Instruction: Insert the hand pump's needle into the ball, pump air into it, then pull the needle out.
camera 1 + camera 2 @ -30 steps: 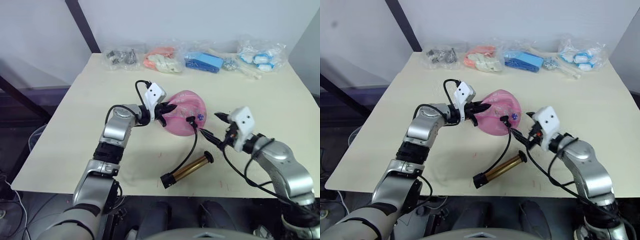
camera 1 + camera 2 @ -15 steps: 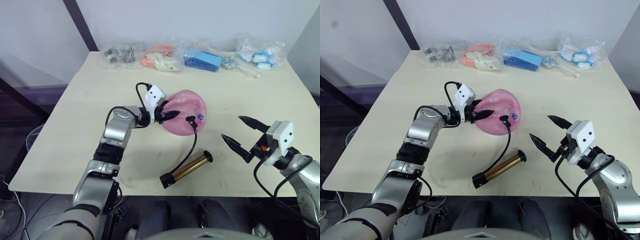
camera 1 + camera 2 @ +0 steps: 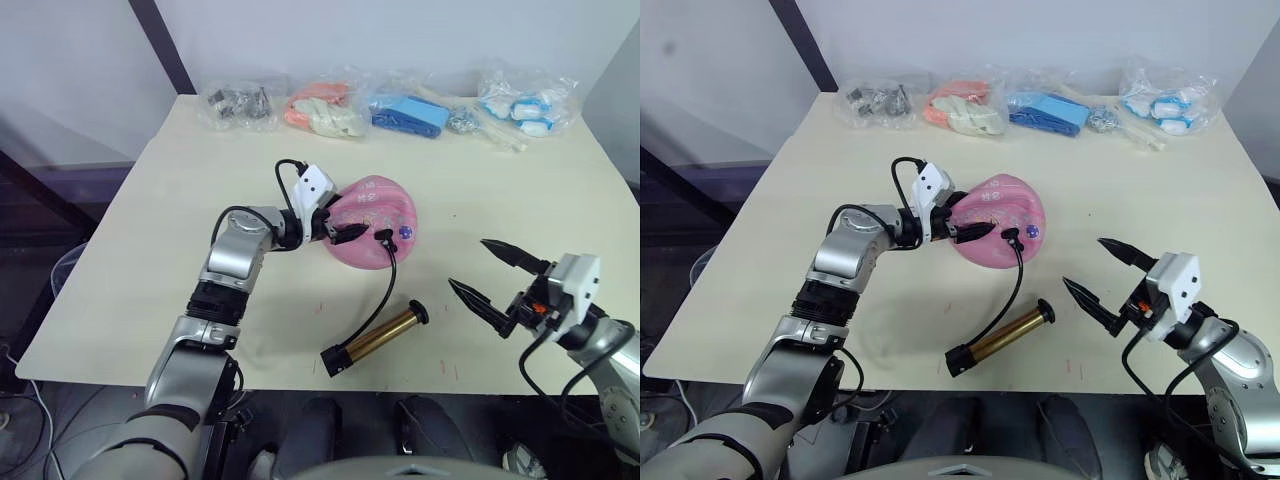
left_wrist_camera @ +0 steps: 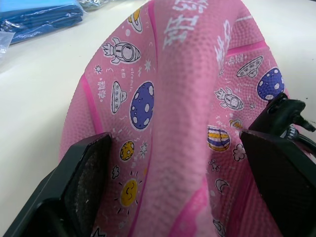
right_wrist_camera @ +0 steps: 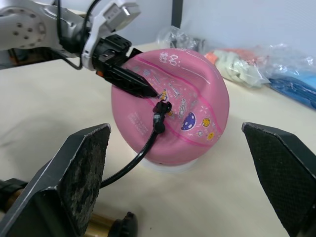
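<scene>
Your needle [image 5: 161, 106] already sits in the ball [image 3: 372, 222], which the left claw [image 3: 340, 227] pinches by a fold of its soft side. Your right claw [image 3: 492, 272] hangs spread wide and empty, well off to the ball's right. The pump [image 3: 374, 339] lies untouched on the bench [image 3: 150, 240] between the claws, so pumping and pulling the needle out remain.
</scene>
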`<state>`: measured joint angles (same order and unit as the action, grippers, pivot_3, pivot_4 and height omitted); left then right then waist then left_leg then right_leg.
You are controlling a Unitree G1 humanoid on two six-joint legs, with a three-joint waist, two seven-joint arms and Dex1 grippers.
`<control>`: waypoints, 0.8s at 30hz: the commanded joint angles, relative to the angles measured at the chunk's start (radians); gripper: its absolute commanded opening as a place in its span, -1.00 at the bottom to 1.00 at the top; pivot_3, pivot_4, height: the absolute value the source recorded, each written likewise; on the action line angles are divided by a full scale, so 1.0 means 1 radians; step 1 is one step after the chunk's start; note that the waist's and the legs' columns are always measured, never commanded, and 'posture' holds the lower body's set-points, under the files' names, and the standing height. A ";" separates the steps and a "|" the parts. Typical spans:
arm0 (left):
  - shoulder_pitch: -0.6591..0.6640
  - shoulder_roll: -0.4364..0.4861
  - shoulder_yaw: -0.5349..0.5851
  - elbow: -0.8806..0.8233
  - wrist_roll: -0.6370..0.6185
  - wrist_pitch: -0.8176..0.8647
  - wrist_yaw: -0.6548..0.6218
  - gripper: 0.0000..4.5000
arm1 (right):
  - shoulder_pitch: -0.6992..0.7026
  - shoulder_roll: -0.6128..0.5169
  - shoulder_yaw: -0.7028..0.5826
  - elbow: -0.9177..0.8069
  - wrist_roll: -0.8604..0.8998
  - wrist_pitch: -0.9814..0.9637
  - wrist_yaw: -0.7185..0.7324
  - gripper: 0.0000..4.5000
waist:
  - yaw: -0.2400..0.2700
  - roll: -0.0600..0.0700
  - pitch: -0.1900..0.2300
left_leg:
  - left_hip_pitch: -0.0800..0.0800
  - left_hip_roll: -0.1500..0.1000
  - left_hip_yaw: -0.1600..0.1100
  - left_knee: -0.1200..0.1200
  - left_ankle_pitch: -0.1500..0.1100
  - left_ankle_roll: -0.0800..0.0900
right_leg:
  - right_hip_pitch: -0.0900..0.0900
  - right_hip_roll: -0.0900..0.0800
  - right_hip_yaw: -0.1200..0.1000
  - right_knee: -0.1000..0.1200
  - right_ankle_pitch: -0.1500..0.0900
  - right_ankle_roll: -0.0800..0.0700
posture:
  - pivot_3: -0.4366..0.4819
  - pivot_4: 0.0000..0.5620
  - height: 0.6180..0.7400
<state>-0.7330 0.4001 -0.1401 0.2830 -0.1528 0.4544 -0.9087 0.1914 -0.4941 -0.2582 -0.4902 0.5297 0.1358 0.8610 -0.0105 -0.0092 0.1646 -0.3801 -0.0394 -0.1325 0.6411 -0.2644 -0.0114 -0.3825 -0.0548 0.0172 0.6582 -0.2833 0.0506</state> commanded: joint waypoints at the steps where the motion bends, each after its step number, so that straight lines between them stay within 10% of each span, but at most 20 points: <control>1: -0.035 0.014 0.022 -0.079 -0.029 0.033 -0.005 0.96 | 0.015 -0.028 -0.056 0.020 0.046 -0.067 0.073 1.00 | -0.001 0.000 0.003 | 0.000 0.000 0.000 0.000 0.000 0.000 | 0.000 0.000 0.000 0.000 0.000 0.000 | -0.05 -0.47 1.00; 24: 0.214 0.329 -0.027 -0.659 -0.330 0.308 -0.271 0.96 | 0.072 -0.177 -0.137 0.310 0.143 -0.235 0.547 1.00 | 0.001 0.001 0.009 | 0.000 0.002 0.002 0.005 0.000 0.001 | 0.001 0.000 0.002 0.003 0.000 0.000 | -0.05 -0.47 1.00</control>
<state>-0.5362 0.7130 -0.1340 -0.3380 -0.4756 0.7536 -1.1639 0.2535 -0.6610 -0.3699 -0.1738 0.6664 -0.0798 1.3946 -0.0093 -0.0084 0.1733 -0.3798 -0.0378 -0.1308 0.6472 -0.2651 -0.0103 -0.3807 -0.0547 0.0193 0.6618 -0.2832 0.0503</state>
